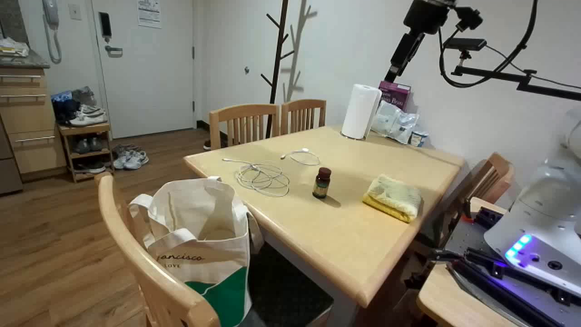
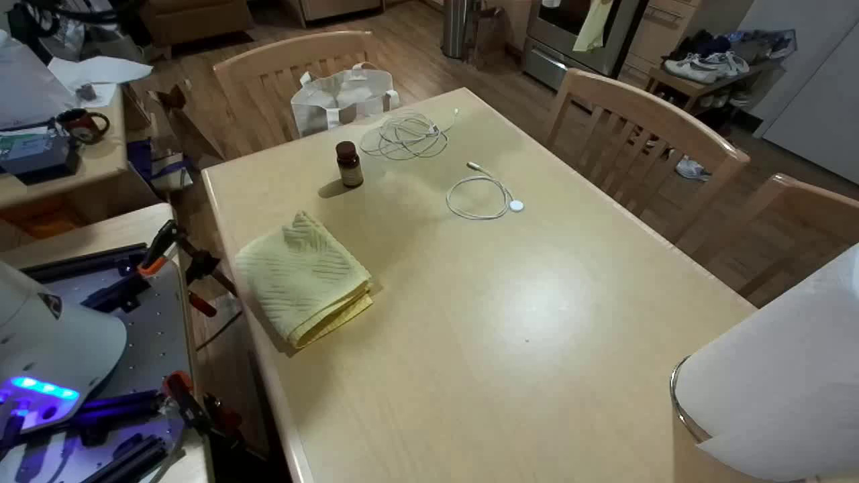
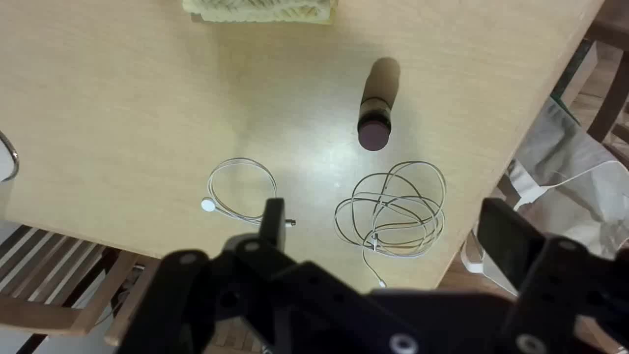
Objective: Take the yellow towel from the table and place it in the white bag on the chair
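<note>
The yellow towel (image 1: 393,198) lies folded on the table (image 1: 327,236) near the edge by the robot base. It also shows in an exterior view (image 2: 305,282) and is cut off at the top of the wrist view (image 3: 265,10). The white bag (image 1: 213,259), with a green patch, stands open on a chair (image 1: 120,234); it shows also in an exterior view (image 2: 345,100) and at the right of the wrist view (image 3: 575,157). My gripper (image 3: 386,219) is open and empty, high above the table, away from towel and bag. It shows at the top of an exterior view (image 1: 390,75).
A brown bottle (image 1: 321,184) stands between towel and bag. A coiled cable (image 2: 406,137) and a small looped cable (image 2: 480,216) lie near it. A paper towel roll (image 1: 361,111), plastic bags (image 1: 395,121) and a purple box (image 1: 396,94) stand by the wall. Chairs (image 1: 245,111) flank the table.
</note>
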Action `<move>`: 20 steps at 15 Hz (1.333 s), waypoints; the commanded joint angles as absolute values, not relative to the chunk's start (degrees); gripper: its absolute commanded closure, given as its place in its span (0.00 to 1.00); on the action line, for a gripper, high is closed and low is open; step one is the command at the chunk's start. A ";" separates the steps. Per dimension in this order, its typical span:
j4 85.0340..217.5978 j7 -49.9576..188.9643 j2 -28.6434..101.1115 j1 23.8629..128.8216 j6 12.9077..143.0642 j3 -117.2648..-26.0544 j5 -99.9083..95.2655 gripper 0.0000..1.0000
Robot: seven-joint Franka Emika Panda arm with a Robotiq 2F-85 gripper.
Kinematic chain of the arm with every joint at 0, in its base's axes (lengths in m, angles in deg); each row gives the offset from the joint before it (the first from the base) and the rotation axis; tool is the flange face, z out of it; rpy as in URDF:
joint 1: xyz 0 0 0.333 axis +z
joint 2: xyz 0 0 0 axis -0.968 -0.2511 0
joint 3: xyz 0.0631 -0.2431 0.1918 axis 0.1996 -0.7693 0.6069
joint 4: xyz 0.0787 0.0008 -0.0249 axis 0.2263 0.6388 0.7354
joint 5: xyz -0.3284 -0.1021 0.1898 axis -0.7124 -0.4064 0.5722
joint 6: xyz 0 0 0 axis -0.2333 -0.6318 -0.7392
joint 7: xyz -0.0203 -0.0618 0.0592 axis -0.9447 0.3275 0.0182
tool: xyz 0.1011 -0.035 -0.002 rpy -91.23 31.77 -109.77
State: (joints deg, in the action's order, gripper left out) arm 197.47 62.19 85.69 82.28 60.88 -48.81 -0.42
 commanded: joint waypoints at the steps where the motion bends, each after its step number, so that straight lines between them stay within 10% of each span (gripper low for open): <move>1: 197.30 61.52 85.39 83.63 60.69 -49.92 -1.24 0.00; 20: 213.05 54.99 55.14 81.31 78.00 -58.80 3.06 0.00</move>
